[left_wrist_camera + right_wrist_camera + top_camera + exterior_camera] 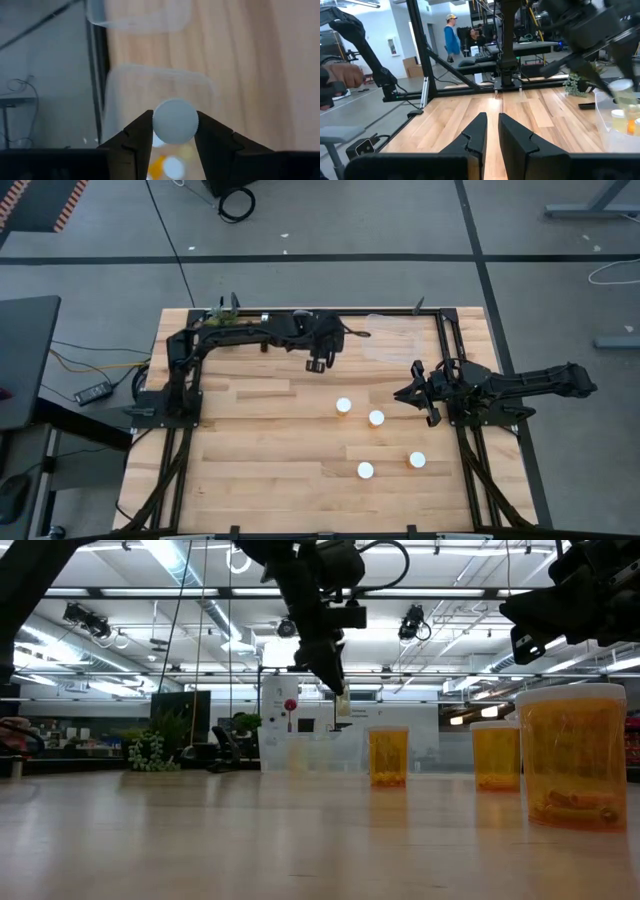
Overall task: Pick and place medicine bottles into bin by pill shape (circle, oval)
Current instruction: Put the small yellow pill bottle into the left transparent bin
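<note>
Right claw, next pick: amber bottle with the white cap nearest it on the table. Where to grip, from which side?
Grip the amber bottle with the round white cap across its cap, descending from straight above. It stands upright, and the neighbouring bottle stands apart, so there looks to be room either side. The right claw is well above it and off to one side, fingers nearly shut; open first.

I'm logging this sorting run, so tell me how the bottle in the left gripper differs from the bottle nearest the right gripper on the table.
The held bottle is in the air, above a clear bin; the table bottle stands on the wood. The held bottle is clamped at its cap by the left gripper; the table bottle is untouched, with the right gripper apart from it, fingers nearly closed on nothing. Both have round white caps.
</note>
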Controlling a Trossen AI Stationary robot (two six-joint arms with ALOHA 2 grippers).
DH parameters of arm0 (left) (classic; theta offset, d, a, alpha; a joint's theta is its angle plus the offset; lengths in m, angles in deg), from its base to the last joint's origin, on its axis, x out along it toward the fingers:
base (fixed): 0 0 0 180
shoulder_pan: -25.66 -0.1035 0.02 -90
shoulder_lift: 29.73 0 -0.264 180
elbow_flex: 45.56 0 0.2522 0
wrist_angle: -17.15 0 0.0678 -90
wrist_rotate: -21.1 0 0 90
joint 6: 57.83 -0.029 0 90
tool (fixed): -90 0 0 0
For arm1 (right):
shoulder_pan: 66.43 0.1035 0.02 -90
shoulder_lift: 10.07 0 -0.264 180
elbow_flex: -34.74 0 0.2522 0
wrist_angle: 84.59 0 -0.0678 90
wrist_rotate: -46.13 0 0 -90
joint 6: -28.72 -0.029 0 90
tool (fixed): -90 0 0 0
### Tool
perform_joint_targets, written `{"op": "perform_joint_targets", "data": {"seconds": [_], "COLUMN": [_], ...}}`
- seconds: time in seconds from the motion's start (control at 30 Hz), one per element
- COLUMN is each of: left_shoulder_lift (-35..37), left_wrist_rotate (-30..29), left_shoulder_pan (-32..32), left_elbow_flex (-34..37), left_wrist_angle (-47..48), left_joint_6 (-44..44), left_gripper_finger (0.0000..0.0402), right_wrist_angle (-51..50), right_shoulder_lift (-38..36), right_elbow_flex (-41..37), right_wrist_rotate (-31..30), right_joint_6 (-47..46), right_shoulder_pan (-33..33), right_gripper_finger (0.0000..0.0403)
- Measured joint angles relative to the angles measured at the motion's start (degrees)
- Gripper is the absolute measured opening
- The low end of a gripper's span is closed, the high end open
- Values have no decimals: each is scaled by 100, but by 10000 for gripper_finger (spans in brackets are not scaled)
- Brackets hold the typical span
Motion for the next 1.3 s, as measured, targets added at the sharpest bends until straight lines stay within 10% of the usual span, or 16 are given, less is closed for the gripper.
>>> {"op": "perform_joint_targets", "data": {"seconds": [1.3], "left_shoulder_lift": [-653], "left_wrist_rotate": [1877], "left_shoulder_pan": [-1252], "left_elbow_flex": [15], "left_wrist_angle": [-972], "left_joint_6": [621], "left_gripper_finger": [132], "right_wrist_angle": [-105], "right_shoulder_lift": [78], "right_elbow_flex": [1], "right_wrist_rotate": [0], "right_joint_6": [0], "right_shoulder_pan": [0], "right_gripper_finger": [54]}}
